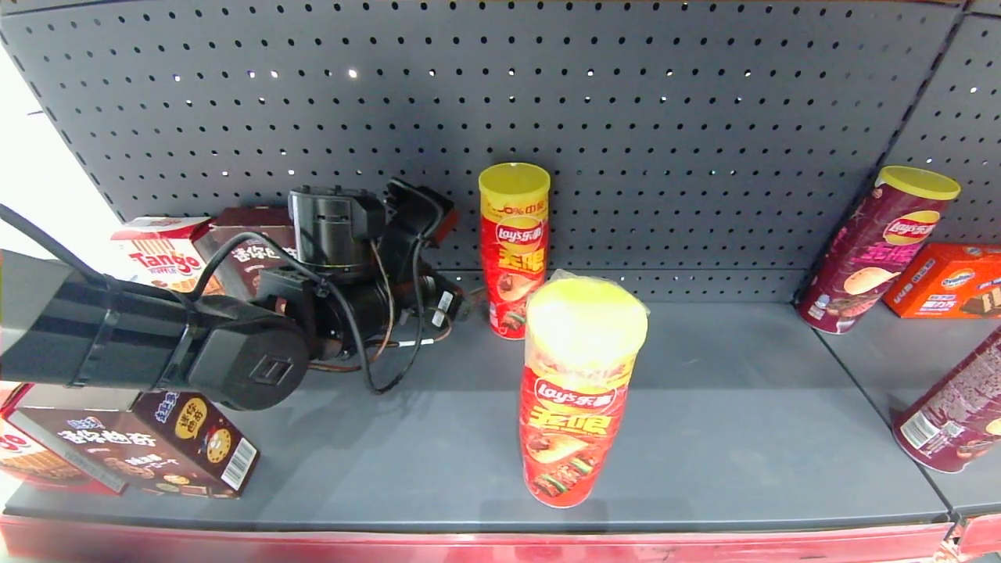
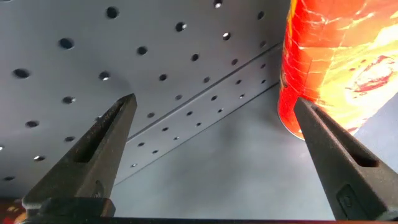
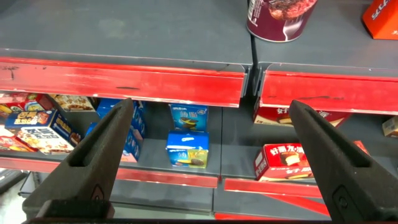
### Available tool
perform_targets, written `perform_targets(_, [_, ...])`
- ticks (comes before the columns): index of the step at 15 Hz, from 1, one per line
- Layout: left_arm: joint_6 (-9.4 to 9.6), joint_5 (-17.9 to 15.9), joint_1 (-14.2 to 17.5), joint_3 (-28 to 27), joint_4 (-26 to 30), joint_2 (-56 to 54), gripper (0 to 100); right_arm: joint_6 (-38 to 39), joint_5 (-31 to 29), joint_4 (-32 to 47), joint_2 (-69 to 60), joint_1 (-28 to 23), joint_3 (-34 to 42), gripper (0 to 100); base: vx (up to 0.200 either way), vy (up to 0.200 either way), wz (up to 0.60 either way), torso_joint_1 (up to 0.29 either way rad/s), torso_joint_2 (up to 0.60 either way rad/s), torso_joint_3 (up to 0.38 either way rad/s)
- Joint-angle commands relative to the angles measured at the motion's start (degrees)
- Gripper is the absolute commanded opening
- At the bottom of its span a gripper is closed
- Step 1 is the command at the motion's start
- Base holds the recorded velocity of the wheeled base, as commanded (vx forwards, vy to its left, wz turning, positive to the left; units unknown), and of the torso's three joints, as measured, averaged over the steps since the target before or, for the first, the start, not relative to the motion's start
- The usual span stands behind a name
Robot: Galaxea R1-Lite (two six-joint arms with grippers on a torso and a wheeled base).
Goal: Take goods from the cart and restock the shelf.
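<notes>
1. The rear red can [image 1: 514,250] stands upright at the back of the shelf [image 1: 743,422], just right of the left gripper [image 2: 214,99]. That gripper gapes wide and empty, and the can lies beside one finger, not between them.
2. The left arm is nearer; the right gripper [image 3: 211,102], equally wide, faces the shelf's front edge.
3. The left wrist view cuts the can off.

Purple can [image 1: 958,410] partly beyond the right edge, brown box [image 1: 242,227] partly behind left arm [image 1: 117,336]

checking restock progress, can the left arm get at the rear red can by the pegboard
Probably yes: the left pincer is open just beside the rear red can, nothing between them, and the front can stands well clear.
</notes>
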Motion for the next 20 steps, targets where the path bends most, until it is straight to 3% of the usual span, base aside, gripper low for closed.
perform_targets(1, [0.01,0.02,-0.83,-0.67,-0.03,0.55,100,-0.02,0.01,-0.01,0.1,0.02,0.01,100,0.0,0.0,0.0,0.0,0.0,0.0])
perform_targets(20, [0.09,0.02,-2.24,-1.81,0.23,-1.21,100,-0.02,0.01,-0.01,0.1,0.02,0.01,100,0.0,0.0,0.0,0.0,0.0,0.0])
